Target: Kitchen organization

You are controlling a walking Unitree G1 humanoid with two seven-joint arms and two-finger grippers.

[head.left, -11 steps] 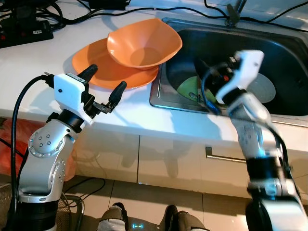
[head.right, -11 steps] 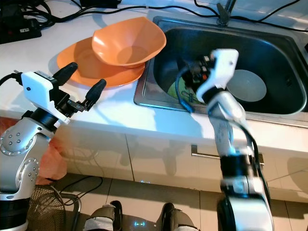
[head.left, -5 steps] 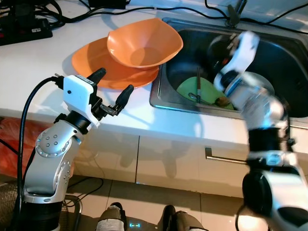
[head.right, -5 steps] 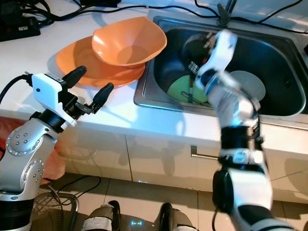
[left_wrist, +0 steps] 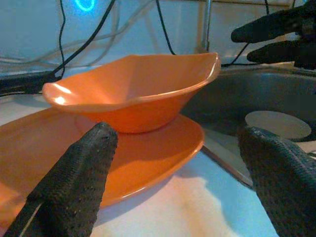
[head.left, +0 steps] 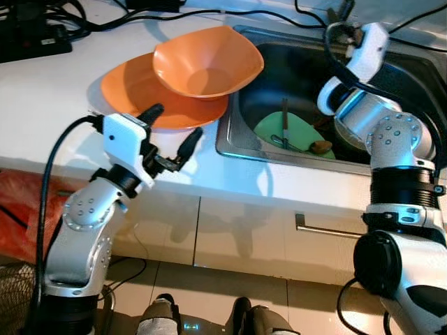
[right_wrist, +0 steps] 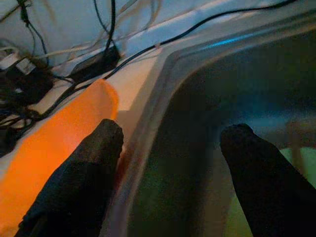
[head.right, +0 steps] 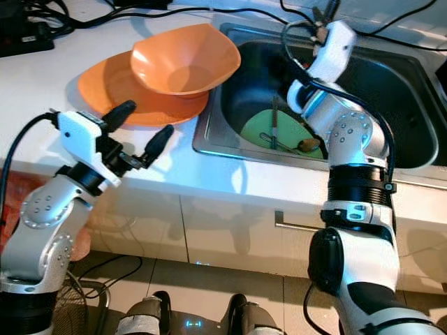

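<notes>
An orange bowl sits on an orange plate on the white counter, just left of the steel sink. In the sink lies a green plate with a utensil and a brown scrap on it; a pale round dish lies beside it. My left gripper is open over the counter's front edge, pointing at the orange plate with nothing between its fingers. My right gripper is open and raised over the sink's back middle part, facing the bowl's rim.
Black cables and a power strip crowd the back left of the counter. The faucet base stands behind the sink. Below the counter are white cabinet fronts with a handle. An orange-red object lies low on the left.
My right arm has moved toward the sink's back, uncovering the green plate. My left gripper has edged to the right.
</notes>
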